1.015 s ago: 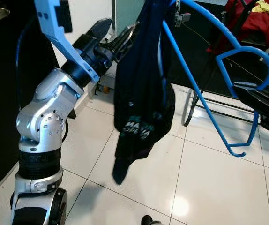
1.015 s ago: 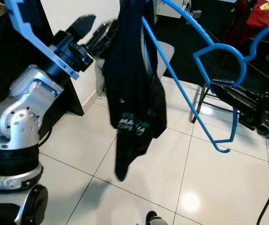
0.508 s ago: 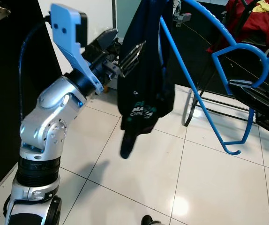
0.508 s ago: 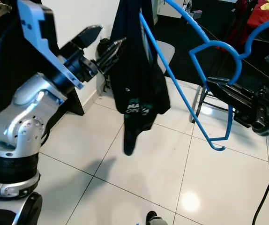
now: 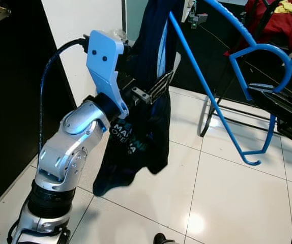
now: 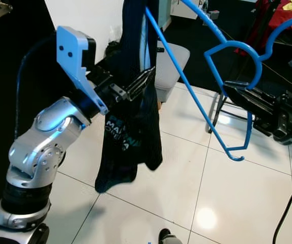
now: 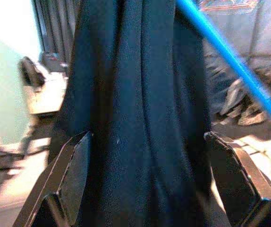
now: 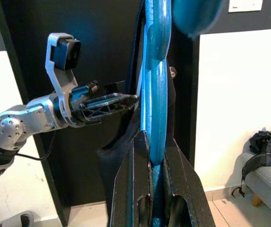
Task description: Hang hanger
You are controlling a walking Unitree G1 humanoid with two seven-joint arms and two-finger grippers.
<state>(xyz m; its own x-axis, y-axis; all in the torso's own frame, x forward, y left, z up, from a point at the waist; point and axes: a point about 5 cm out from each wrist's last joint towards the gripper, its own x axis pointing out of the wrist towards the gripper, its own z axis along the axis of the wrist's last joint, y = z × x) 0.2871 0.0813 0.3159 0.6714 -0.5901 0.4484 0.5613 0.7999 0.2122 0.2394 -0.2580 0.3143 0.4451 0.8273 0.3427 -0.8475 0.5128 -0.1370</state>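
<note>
**Both claws on the hanger and its garment**

The right claw [image 8: 153, 189] pinches the blue hanger [image 5: 207, 86] near its hook, holding it up over the tiled floor [image 5: 227, 193]. The left claw [image 6: 136, 86], fingers spread, straddles the dark garment [image 5: 143, 127] draped on the hanger's far end. A black door [image 5: 8, 101] stands beside the left arm; a chair [image 6: 169, 63] sits behind the garment.
</note>
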